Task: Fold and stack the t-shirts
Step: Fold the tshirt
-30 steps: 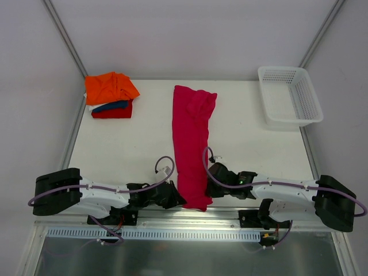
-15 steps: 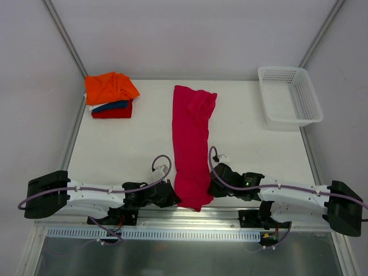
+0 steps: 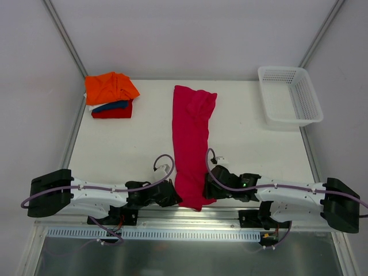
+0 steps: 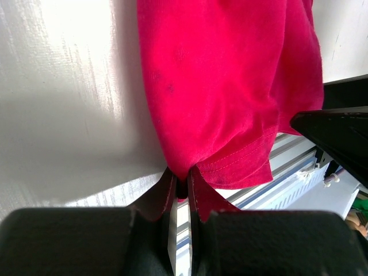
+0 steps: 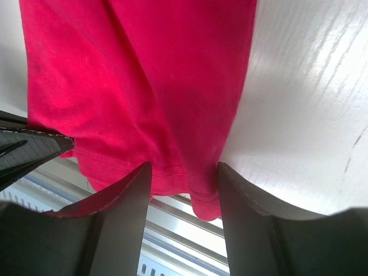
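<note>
long folded magenta-pink t-shirt (image 3: 191,138) lies down the table's middle, hem hanging over the near edge. left gripper (image 4: 180,185) pinched tight on the hem's left corner, right gripper (image 5: 183,198) jaws apart around the right corner. orange t-shirt (image 3: 110,86), dark blue t-shirt (image 3: 112,106), red t-shirt (image 3: 112,113) stacked at far left corner. white mesh basket (image 3: 293,123) at far right corner, well apart from them.

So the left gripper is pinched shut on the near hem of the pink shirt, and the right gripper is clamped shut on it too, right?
Half right. The left gripper is shut on the near hem of the pink shirt, but the right gripper is open, fingers apart with the hem between them, as the right wrist view shows.
</note>
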